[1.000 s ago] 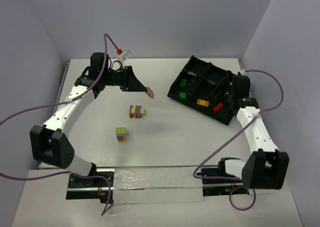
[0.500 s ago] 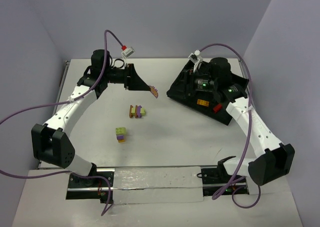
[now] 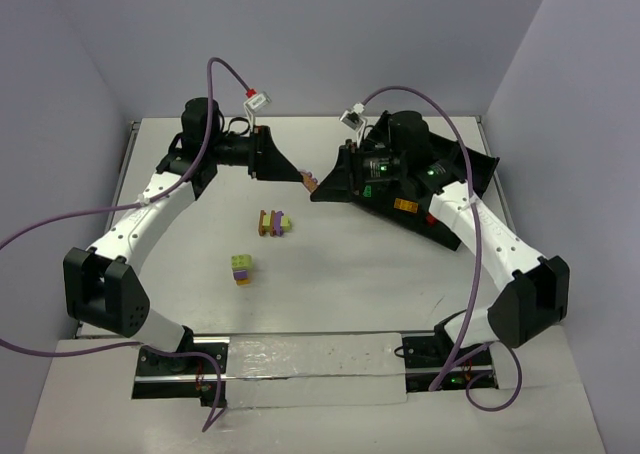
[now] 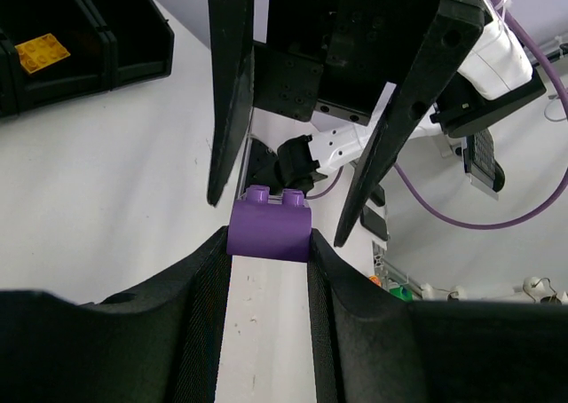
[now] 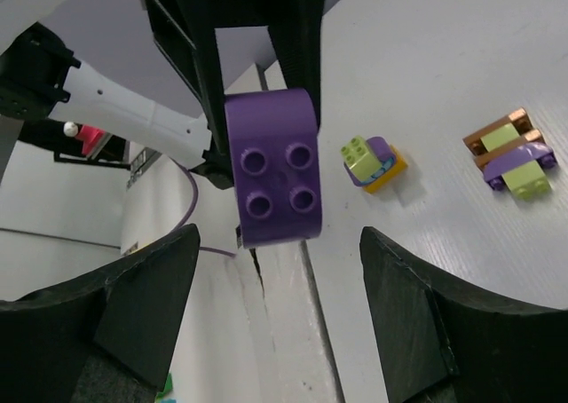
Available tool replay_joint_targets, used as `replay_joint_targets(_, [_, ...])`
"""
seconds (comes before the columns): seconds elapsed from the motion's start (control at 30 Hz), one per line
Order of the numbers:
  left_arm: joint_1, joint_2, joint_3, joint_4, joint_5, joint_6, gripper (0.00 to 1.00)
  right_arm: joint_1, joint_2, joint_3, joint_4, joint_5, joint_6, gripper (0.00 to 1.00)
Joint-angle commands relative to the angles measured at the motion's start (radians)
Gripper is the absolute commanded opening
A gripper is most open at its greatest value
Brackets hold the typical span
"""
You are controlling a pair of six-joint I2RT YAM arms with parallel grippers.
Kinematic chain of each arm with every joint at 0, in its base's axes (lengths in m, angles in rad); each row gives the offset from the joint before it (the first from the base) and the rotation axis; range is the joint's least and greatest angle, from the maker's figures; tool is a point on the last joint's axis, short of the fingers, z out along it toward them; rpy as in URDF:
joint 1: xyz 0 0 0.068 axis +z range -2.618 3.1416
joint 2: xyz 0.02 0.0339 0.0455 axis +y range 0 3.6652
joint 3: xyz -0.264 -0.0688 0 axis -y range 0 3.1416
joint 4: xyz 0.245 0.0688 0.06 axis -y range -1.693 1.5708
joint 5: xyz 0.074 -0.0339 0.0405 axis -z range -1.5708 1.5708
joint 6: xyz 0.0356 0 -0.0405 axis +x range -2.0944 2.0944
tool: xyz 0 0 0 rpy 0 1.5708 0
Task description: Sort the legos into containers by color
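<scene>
My left gripper [image 3: 306, 179] is shut on a purple brick [image 3: 312, 182] and holds it in the air over the table's middle back. In the left wrist view the brick [image 4: 269, 232] sits between my fingertips. My right gripper [image 3: 322, 189] is open and faces it, one finger on each side of the brick without touching. In the right wrist view the brick [image 5: 271, 168] hangs studs-on, just beyond my open right gripper [image 5: 280, 243]. The black tray [image 3: 447, 230] lies at the back right, partly hidden by the right arm. An orange brick [image 3: 406, 205] lies in it.
Two multi-coloured brick clusters lie on the table: one brown, purple and yellow-green [image 3: 273, 222], also in the right wrist view [image 5: 510, 153]; one yellow-green, purple and orange [image 3: 242, 268], also there [image 5: 373, 163]. A tray compartment [image 4: 111, 39] holds a yellow-orange brick [image 4: 43, 52].
The right arm has swung left from the tray to the left gripper, its jaws now open around the purple brick. The left gripper has moved slightly right with the brick.
</scene>
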Motion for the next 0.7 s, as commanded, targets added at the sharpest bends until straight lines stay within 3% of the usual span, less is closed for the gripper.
replay_joint_targets(0.0, [-0.009, -0.042, -0.002, 0.055, 0.032, -0.002, 0.00, 0.026, 0.015, 0.053, 0.113, -0.056, 0.048, 0.77])
replay_joint_targets(0.2, [-0.015, -0.038, -0.005, 0.055, 0.033, -0.001, 0.00, 0.028, 0.052, 0.031, 0.236, -0.106, 0.164, 0.41])
replay_joint_targets(0.33, [-0.015, -0.042, -0.007, 0.048, 0.028, 0.009, 0.00, 0.028, 0.046, 0.010, 0.271, -0.072, 0.181, 0.03])
replay_joint_targets(0.4, [-0.015, -0.043, -0.001, 0.026, 0.012, 0.024, 0.04, 0.027, 0.041, 0.006, 0.254, -0.042, 0.169, 0.00])
replay_joint_targets(0.47, [-0.015, -0.039, 0.015, -0.031, -0.021, 0.052, 0.49, 0.024, 0.034, 0.010, 0.184, 0.035, 0.131, 0.00])
replay_joint_targets(0.5, [-0.014, -0.037, 0.022, -0.057, -0.038, 0.065, 0.66, 0.019, 0.031, 0.013, 0.163, 0.083, 0.119, 0.00])
replay_joint_targets(0.6, [-0.012, -0.025, 0.056, -0.161, -0.128, 0.129, 0.98, -0.026, 0.018, 0.020, -0.016, 0.310, 0.098, 0.00])
replay_joint_targets(0.67, [-0.002, -0.026, 0.074, -0.218, -0.178, 0.161, 0.99, -0.086, -0.012, -0.009, -0.066, 0.432, 0.111, 0.00])
